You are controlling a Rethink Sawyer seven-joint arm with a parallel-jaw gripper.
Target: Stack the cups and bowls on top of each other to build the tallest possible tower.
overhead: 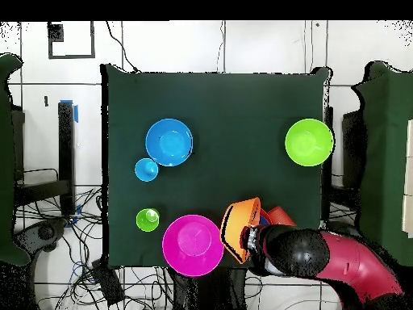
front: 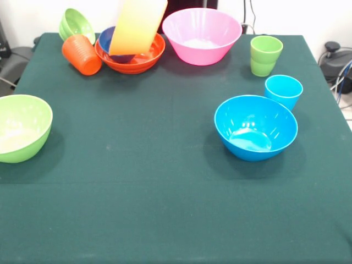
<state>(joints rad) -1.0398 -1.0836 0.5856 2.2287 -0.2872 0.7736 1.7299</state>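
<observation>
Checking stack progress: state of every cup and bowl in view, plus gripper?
large orange bowl: tilted steeply over red-orange bowl
red-orange bowl: upright, small dark blue bowl inside
pink bowl: upright
lime green bowl: upright
blue bowl: upright
light blue cup: upright
lime green cup: upright
orange cup: tipped over
small green bowl: on its side
gripper: at large orange bowl, grip unclear

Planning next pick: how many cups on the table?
3: orange cup on its side beside the red-orange bowl, green cup upright, light blue cup beside the blue bowl.
</observation>
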